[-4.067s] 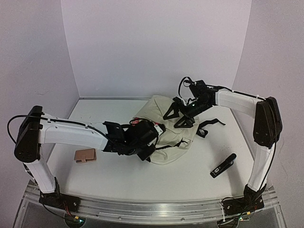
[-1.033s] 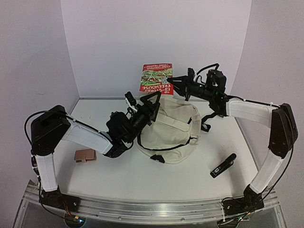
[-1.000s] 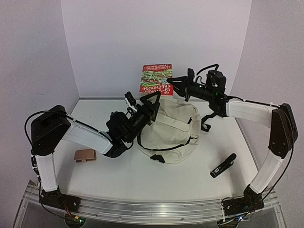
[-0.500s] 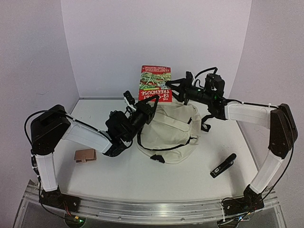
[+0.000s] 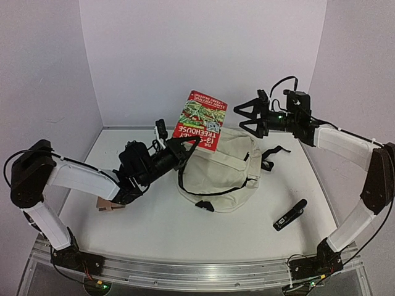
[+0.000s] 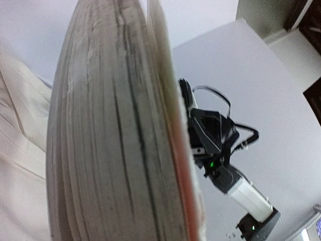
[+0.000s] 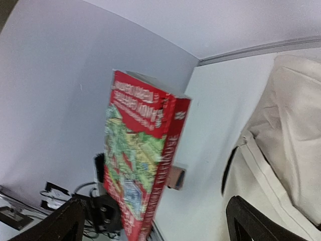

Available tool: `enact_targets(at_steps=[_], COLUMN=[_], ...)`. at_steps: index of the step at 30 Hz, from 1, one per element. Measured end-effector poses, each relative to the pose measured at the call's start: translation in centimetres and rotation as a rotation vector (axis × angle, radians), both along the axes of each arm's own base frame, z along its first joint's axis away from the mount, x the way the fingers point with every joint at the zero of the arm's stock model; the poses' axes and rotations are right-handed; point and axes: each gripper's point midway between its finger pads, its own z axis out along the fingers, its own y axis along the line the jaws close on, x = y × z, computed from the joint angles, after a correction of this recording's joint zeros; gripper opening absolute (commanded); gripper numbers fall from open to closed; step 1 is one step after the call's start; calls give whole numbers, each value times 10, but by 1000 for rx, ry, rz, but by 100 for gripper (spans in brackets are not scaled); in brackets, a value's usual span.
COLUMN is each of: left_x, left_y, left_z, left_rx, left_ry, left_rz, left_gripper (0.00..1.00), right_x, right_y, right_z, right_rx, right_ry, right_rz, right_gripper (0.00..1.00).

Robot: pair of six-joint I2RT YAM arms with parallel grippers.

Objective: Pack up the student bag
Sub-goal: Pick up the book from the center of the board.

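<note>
The student bag, a cream backpack with black zips and straps, lies mid-table. A red illustrated book stands tilted in the air over the bag's far left corner. My left gripper is shut on the book's lower edge. In the left wrist view the book's page edges fill the picture and hide the jaws. My right gripper hangs open to the right of the book, apart from it. From the right wrist I see the book's cover ahead between my spread fingers, and the bag at right.
A black pen-like device lies on the table right of the bag. A small brown wallet-like item sits near my left forearm. Black bag straps trail toward the right. White walls close in the back and sides.
The book has passed from my right gripper to my left. The left jaws closed on its lower edge; the right jaws opened and drew back to the right. The book now leans right.
</note>
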Motion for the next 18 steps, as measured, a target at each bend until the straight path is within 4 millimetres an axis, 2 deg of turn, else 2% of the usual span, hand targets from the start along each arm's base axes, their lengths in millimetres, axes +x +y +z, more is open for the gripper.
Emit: enact_targets(at_steps=[4,8,14,18], left_x=[-31,-57,-84,-99], left_y=[-3,0,2,0], left_z=[10,3,-21,-26], left_rx=[141,277,430,451], left_ry=[-39,-53,-51,-51], left_rz=[-143,-251,-391,-479], left_gripper=[0,0,0,0], right_x=[-22,-51,-88,-99], right_y=[-4,-8,-10,-8], right_z=[-15,-23,-22,-19], right_rx=[-180,-280,-263,-228], right_ry=[-63,-108,-103,-96], right_rz=[107,232,366,418], right_gripper=[98,98,98,98])
